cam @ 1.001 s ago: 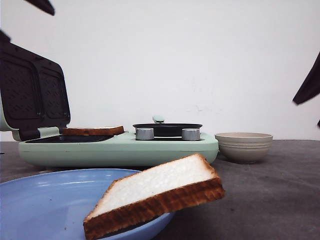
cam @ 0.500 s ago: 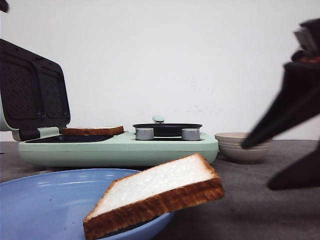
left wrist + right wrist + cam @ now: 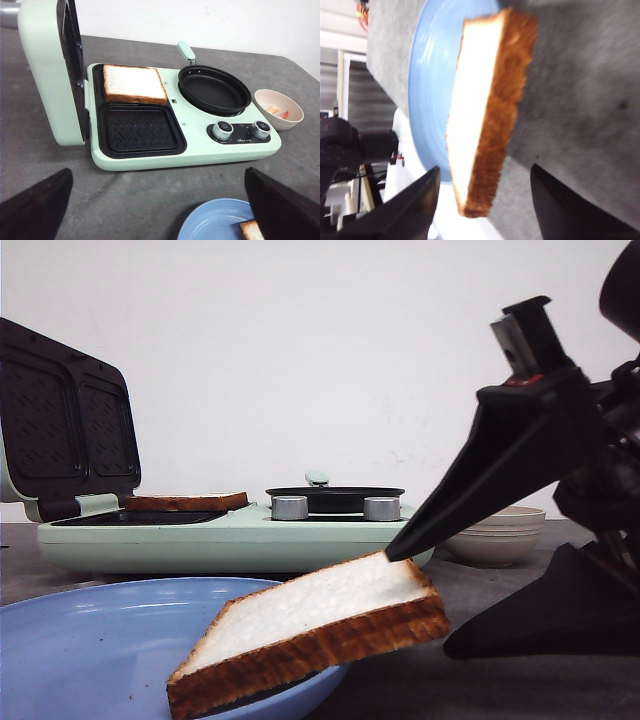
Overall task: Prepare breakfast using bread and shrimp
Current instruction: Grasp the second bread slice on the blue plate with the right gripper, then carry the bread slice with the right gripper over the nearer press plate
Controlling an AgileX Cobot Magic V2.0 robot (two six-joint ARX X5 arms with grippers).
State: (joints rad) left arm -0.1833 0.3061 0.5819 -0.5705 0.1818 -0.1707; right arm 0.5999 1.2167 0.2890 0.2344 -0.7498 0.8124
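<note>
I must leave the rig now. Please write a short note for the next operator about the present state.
Right gripper: open, jaws either side of the bread slice that leans on the blue plate rim; not gripped yet.
Left gripper: open, empty, above the table.
Done: one slice lies in the far tray of the open sandwich maker.
Left: near tray and pan are empty; shrimp remain in the beige bowl.

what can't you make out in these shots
- Bowl: front view, the right arm's fingers hide part of it; contents unseen.
- Shrimp: left wrist view, too small to count.
- Plate: left wrist view, cut off by the edge.
- Slice on plate: front view, underside hidden.
</note>
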